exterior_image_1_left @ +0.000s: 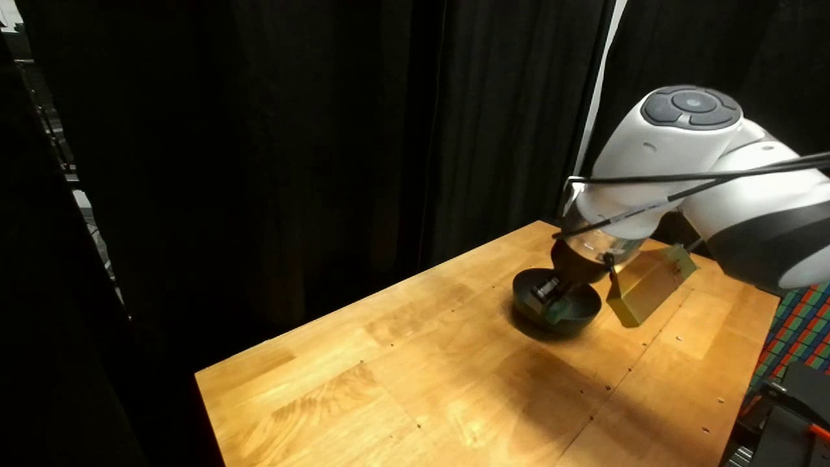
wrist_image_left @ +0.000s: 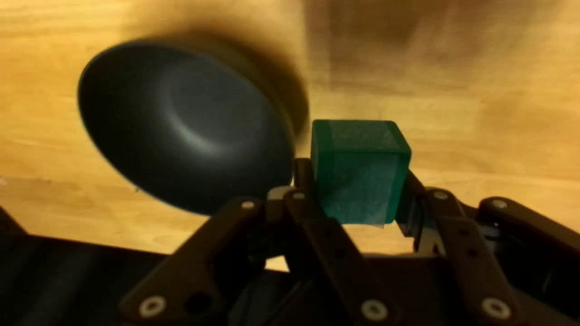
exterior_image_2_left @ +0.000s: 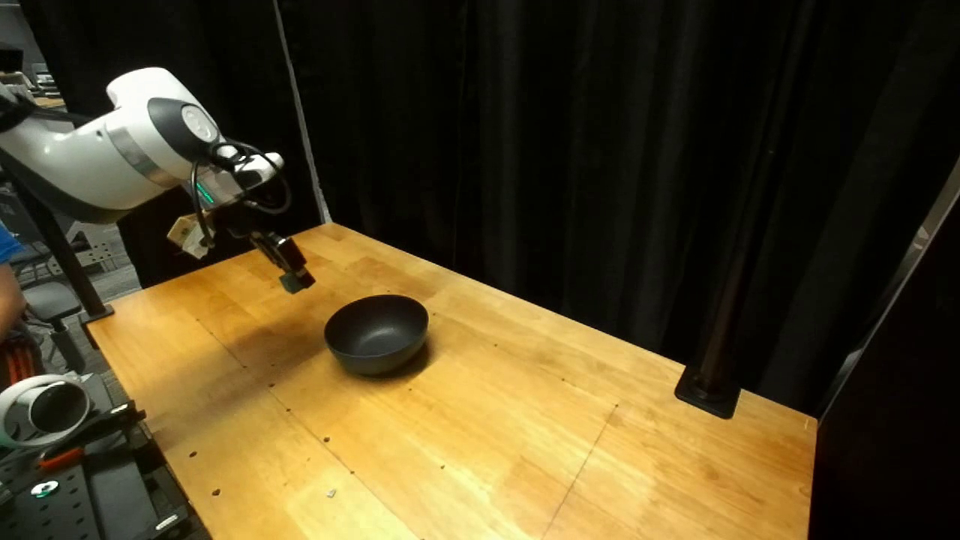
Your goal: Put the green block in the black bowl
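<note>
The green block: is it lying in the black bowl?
No, the wrist view shows the green block held in the gripper, and an exterior view shows it in the air, apart from the black bowl.

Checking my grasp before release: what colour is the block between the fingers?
The block is green, clearest in the wrist view.

Soft shadows (exterior_image_1_left: 551,392) cross the bright table (exterior_image_1_left: 324,421); the wrist view blurs.
</note>
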